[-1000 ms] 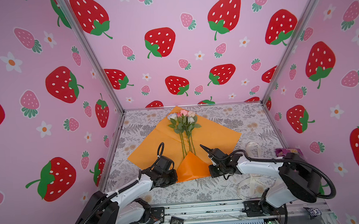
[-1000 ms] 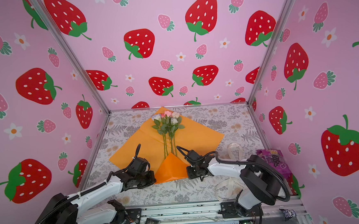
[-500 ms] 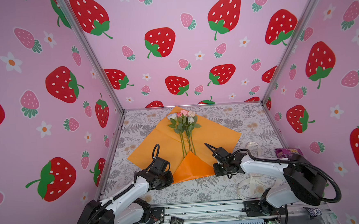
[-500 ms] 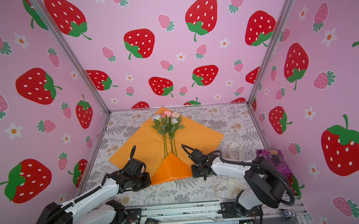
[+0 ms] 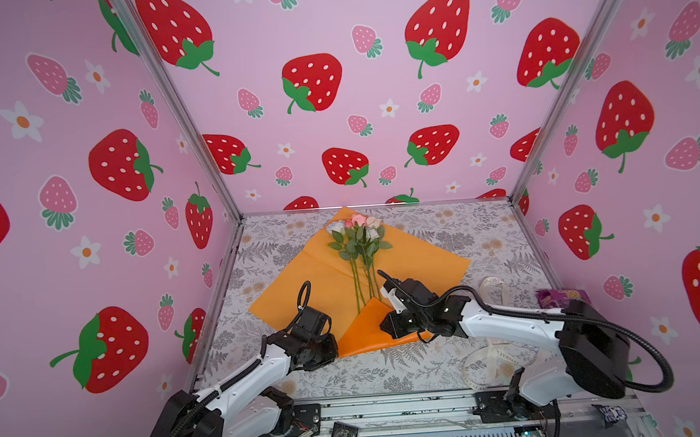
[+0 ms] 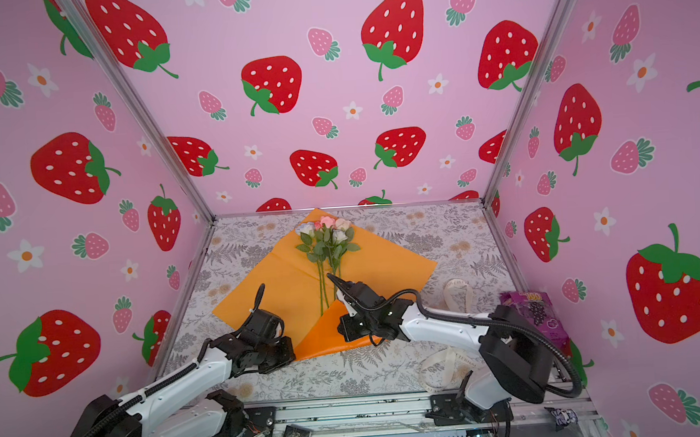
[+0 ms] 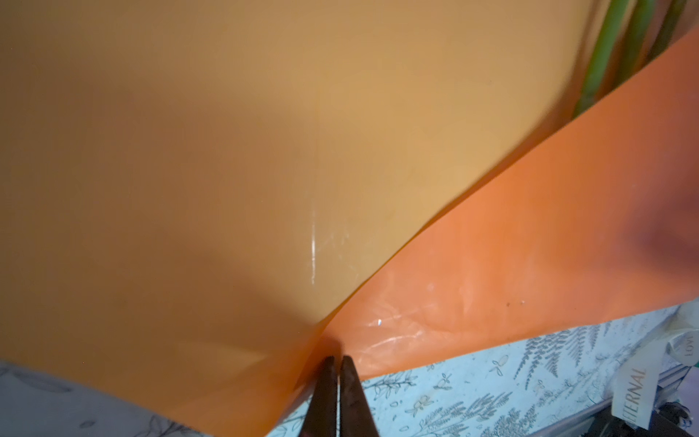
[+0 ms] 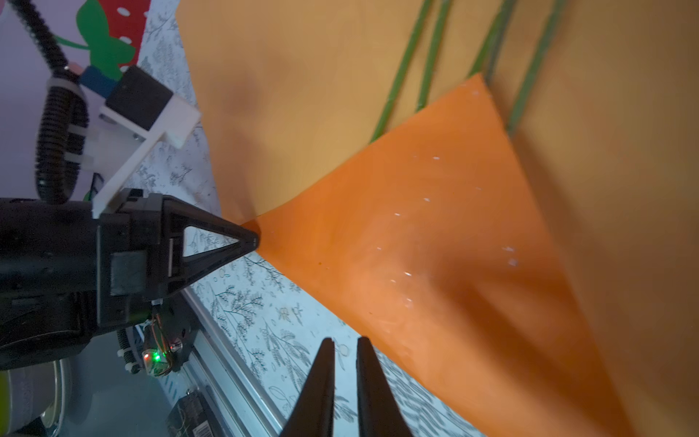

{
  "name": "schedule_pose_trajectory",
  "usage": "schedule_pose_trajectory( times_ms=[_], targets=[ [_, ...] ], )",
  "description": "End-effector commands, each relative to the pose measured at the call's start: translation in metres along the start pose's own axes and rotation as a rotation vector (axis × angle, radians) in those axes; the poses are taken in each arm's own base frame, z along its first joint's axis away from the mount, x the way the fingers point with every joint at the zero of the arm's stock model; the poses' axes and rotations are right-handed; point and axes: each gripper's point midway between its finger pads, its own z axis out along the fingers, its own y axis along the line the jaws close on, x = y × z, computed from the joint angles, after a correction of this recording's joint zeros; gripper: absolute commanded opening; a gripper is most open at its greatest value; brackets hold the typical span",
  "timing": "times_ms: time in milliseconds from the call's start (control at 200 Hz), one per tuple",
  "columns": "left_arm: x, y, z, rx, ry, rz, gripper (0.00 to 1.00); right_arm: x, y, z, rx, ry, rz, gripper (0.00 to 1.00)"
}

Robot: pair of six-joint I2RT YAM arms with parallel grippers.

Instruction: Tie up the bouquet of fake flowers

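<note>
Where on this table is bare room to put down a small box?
Bare table lies behind the orange paper toward the right wall, and along the left wall. Crowded: the middle, with paper and flowers; the front right, with ribbon and purple packet.

so the worktop [image 5: 349, 377] has a grey-white cover printed with ferns and little flowers, boxed in by rails at the back, left and right edges. Biggest thing lying on it is an orange paper sheet [image 5: 417, 261], sat diamond-wise around the middle, one corner poking right up to the back edge. Its near corner [image 5: 367, 331] is folded back over the sheet and shows a brighter orange side. Near the right edge a cream ribbon [image 5: 492, 358] with printed lettering trails loosely toward the front edge. A purple packet [image 5: 559, 297] sits at the right edge, can't tell if it's fully on the worktop
</note>
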Motion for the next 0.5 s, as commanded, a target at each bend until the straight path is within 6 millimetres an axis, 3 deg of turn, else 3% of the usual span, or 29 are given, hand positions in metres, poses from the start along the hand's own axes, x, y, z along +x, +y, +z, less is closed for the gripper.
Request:
schedule_pose_trajectory(
  times_ms=[0, 75, 190, 495],
  targets=[
    [0.007, 0.008, 0.0, -0.027, 0.023, -0.005, 0.08, 0.008, 0.024, 0.023, -0.06, 0.054, -0.033, 0.16],
    [0.006, 0.008, 0.001, -0.028, 0.022, -0.002, 0.08, 0.01, 0.029, 0.035, -0.059, 0.069, -0.051, 0.14],
    [0.005, 0.007, 0.001, -0.027, 0.02, 0.0, 0.08, 0.017, 0.018, 0.052, -0.013, 0.114, -0.053, 0.13],
    [0.004, 0.005, 0.001, -0.014, 0.015, -0.005, 0.08, 0.031, 0.008, 0.069, -0.003, 0.176, -0.049, 0.13]
  ],
)
